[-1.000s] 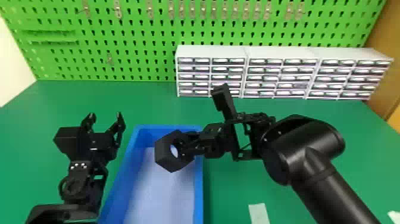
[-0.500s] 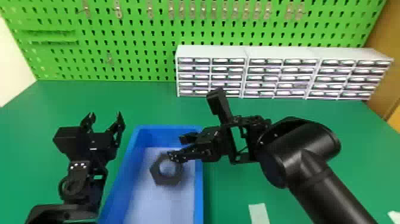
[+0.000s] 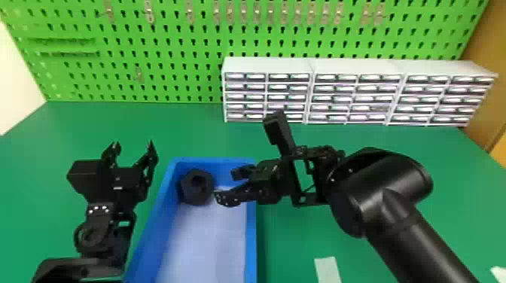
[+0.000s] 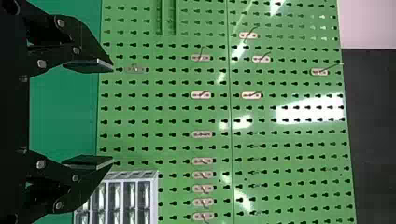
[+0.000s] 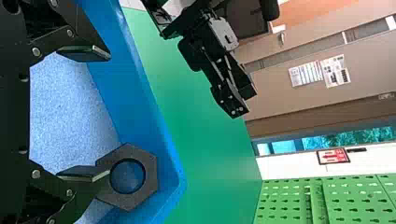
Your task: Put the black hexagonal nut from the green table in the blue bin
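Note:
In the head view the black hexagonal nut is inside the blue bin, at its far left corner. My right gripper is over the bin just right of the nut, fingers apart, holding nothing. In the right wrist view the nut lies by the bin's corner, partly behind one finger of my right gripper. Left of the bin, my left gripper is parked open above the table; the left wrist view shows my left gripper with nothing between its fingers.
White drawer cabinets line the back of the green table, before a green pegboard. A pale strip lies on the table right of the bin.
The nut has left my right gripper, dropped into the bin and shifted to its far left corner. My right gripper has opened and drawn back slightly to the right. The left arm has stayed put.

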`<state>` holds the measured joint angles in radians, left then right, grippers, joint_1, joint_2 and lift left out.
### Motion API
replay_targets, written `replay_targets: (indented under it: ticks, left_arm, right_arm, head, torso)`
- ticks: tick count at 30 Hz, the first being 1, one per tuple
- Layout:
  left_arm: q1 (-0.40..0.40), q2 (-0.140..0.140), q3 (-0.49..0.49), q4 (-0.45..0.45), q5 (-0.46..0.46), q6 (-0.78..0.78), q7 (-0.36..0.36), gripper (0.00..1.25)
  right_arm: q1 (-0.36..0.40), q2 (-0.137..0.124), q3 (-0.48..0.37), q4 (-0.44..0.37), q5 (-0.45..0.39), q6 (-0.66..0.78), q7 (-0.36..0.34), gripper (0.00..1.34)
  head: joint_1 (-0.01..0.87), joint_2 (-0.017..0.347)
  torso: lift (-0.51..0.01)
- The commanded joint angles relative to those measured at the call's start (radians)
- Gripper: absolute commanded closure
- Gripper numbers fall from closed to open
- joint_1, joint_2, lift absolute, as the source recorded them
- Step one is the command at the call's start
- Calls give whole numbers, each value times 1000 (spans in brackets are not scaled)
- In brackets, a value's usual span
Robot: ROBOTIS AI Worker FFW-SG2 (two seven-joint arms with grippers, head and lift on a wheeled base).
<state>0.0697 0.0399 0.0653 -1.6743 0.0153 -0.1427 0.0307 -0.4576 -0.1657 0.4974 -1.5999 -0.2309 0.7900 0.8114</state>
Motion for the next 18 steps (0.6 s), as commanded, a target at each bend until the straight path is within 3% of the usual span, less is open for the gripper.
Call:
replay_targets:
  ticks: [1,7,18]
  left_arm:
    - [-1,0,-1,1,0,0,0,541]
    - [-1,0,-1,1,0,0,0,541]
    - [1,0,2,-1,0,0,0,541]
  right_arm:
    - [4,2,-14,0,8,0,0,409]
    - [7,2,-59,0,19,-2,0,409]
    - [28,15,-223,0,76,-26,0,409]
  head:
    - [657,57]
    - [657,57]
    - [657,57]
  torso:
    - [-95]
    - [-95]
    - [-95]
